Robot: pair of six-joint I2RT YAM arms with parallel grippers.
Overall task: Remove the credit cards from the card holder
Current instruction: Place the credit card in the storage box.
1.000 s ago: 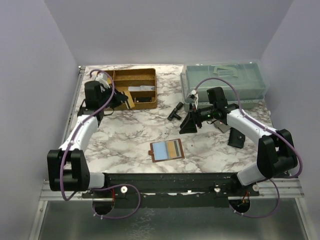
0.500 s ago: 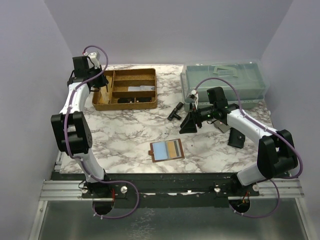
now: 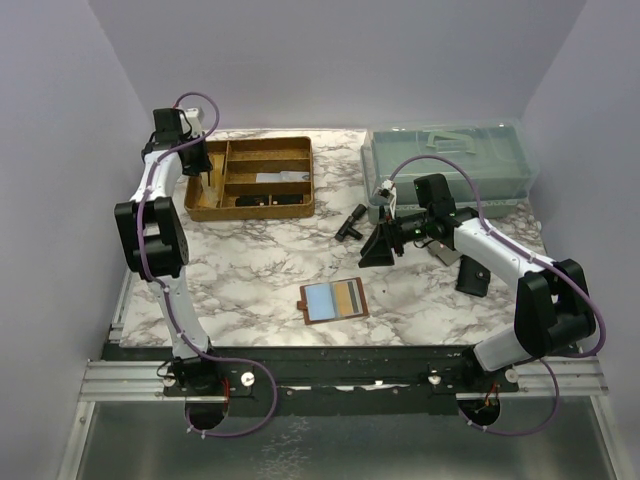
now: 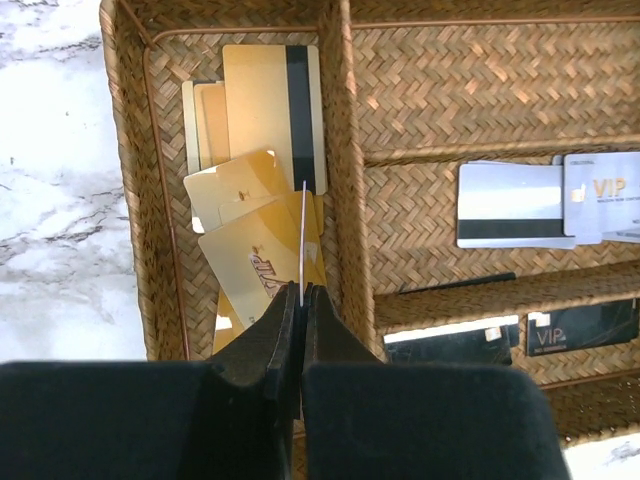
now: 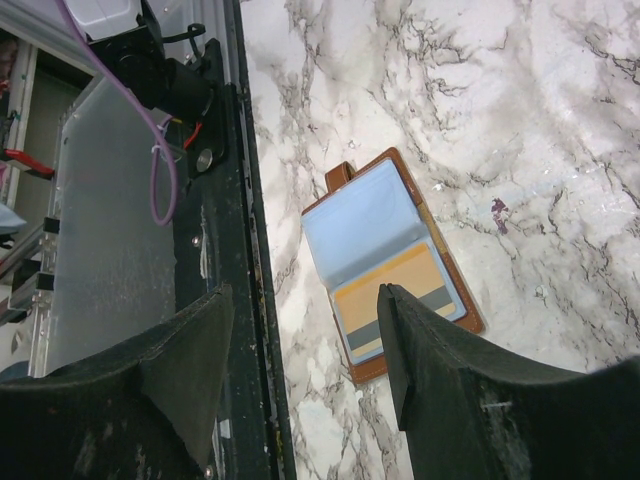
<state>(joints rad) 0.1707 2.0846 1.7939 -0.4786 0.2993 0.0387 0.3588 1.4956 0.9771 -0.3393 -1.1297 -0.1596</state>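
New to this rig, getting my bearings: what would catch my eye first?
The left pincer, shut on a credit card seen edge-on, hangs over gold cards piled in the woven tray's left compartment, far left. Near the front edge the reddish-brown card holder lies open, a blue card and an orange card inside; the right pincer stands open.

White arms (image 3: 176, 300), black joints (image 3: 148, 238), looping purple cables (image 3: 196, 98).

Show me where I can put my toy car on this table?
Best spot: the bare marble table between the woven tray and the open card holder. A small gap also lies between tray and clear plastic box. The right side is crowded: right end effector, black pouch.
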